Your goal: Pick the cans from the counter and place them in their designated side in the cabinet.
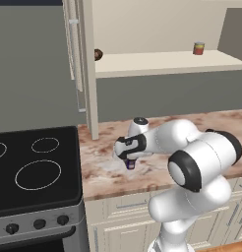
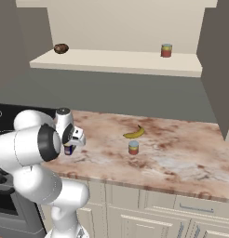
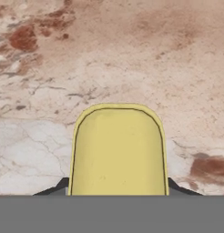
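Gripper (image 1: 131, 162): jaws closed on the dark blue can (image 1: 131, 165), held low at the marble counter (image 1: 108, 172); red-orange can (image 2: 133, 148) left standing beside the banana (image 2: 134, 133); risks judged: slippage on lifting from a shallow grip; can clipped against the cabinet (image 2: 116, 62) shelf edge.

Base cams flanking counter (image 1: 108, 162) — hand cam prob. overhead

A black stove top (image 1: 37, 167) with white rings stands left of the desk (image 2: 181, 148), three dark knobs (image 1: 39, 224) along its grey front. A yellow banana (image 2: 134, 133) lies on the marble. Up on the shelf sits a red can (image 2: 166, 50) (yellowish label) and, well apart, a small brown round thing (image 2: 61, 48). Cream drawer fronts (image 2: 195, 211) run below.
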Robot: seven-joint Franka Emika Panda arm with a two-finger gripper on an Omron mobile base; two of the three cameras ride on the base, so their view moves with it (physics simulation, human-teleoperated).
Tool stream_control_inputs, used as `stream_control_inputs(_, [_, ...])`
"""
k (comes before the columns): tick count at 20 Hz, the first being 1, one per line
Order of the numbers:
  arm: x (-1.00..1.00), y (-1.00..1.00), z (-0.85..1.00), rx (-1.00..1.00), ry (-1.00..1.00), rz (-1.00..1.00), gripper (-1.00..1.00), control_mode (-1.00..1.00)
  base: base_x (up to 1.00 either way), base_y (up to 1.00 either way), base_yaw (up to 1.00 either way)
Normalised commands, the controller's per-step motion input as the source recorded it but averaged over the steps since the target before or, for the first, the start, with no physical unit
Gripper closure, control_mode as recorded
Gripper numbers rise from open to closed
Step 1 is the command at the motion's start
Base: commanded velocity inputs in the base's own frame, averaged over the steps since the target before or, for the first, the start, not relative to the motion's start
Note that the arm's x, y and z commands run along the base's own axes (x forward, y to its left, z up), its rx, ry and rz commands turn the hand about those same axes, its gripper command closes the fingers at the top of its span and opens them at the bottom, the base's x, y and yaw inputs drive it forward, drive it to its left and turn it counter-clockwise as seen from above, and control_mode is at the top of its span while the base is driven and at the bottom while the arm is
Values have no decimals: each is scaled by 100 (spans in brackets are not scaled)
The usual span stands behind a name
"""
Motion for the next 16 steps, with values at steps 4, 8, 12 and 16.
stream_control_inputs(4, [-11, 0, 14, -2, -5, 0, 100, -100, 0, 0, 0])
stream_control_inputs(8, [-12, 0, 22, -5, -7, 0, 100, -100, 0, 0, 0])
stream_control_inputs(12, [-7, -4, 24, -7, -4, 0, 100, -100, 0, 0, 0])
stream_control_inputs(16, [-8, -14, 22, -7, -1, 0, 100, -100, 0, 0, 0])
